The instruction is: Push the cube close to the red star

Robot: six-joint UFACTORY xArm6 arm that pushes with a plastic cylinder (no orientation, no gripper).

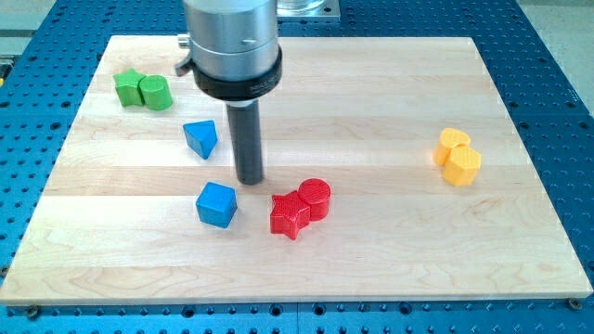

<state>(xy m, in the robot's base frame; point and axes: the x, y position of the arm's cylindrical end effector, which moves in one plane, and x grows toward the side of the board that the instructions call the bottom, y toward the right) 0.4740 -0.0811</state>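
Camera view: my tip (250, 180), bare and touching no block, sits just up and to the view's right of the blue cube (216, 204), between it and the red star (290, 214). The cube lies at the view's left of the star, apart from it, so I judge the tip must get round to the cube's left face. Cube is upright, undamaged, on the wooden board (390, 232).

A straight dark rod is held upright beneath a wide grey metal cylinder ringed by a black collar, entering from the view's top. My tip (250, 180) is set down left of centre.
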